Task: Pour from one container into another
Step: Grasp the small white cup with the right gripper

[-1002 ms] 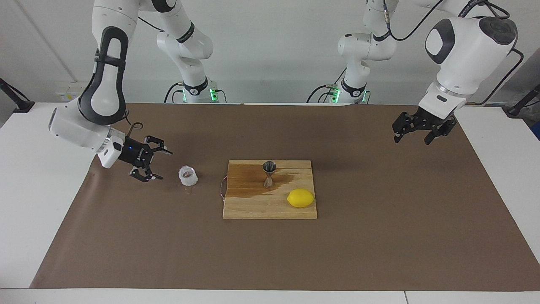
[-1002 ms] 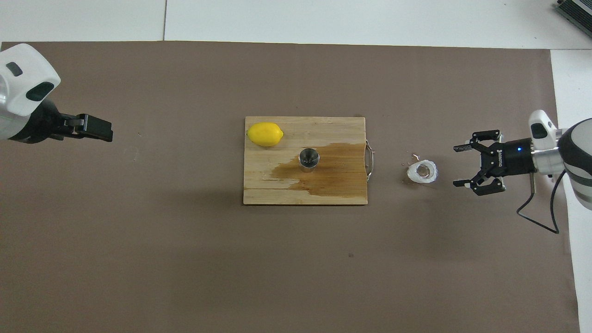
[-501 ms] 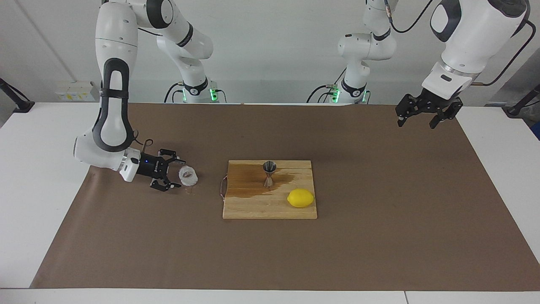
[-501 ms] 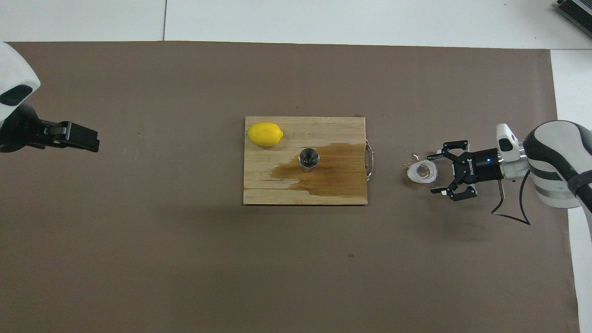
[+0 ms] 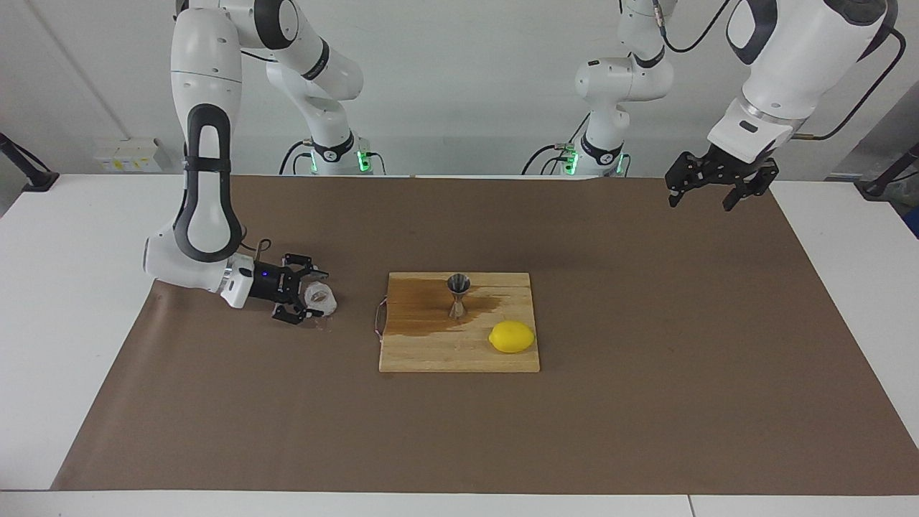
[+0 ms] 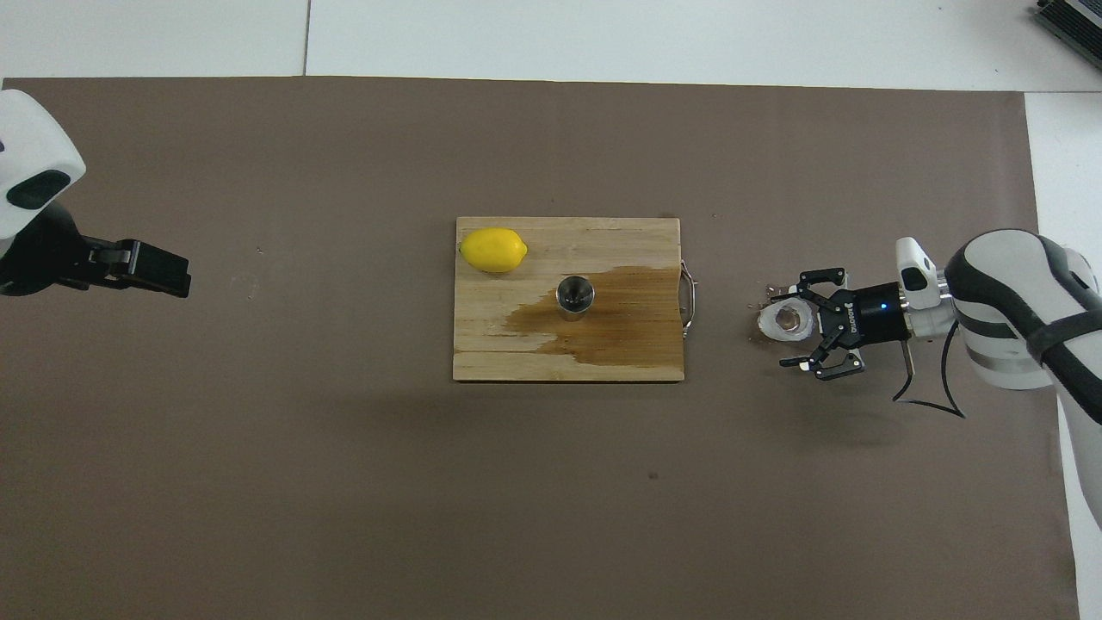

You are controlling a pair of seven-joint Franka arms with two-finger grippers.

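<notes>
The small clear glass cup (image 5: 324, 300) (image 6: 782, 319) stands upright on the brown mat toward the right arm's end of the table. My right gripper (image 5: 310, 294) (image 6: 785, 331) is low and slants down at it, open, with one finger on each side of the cup; I cannot tell if they touch it. The steel jigger (image 5: 458, 293) (image 6: 574, 295) stands upright on the wooden cutting board (image 5: 445, 355) (image 6: 516, 357) in the middle. My left gripper (image 5: 702, 199) (image 6: 164, 269) hangs open and empty, raised over the mat at the left arm's end.
A yellow lemon (image 5: 511, 337) (image 6: 492, 250) lies on the board's corner farther from the robots. A dark wet patch (image 5: 420, 309) spreads over the board around the jigger. A few drops glisten on the mat by the cup. The board has a metal handle (image 6: 688, 297) facing the cup.
My right gripper has come down and slid in toward the cup until its open fingers flank it. The left gripper has risen and drawn back toward the robots.
</notes>
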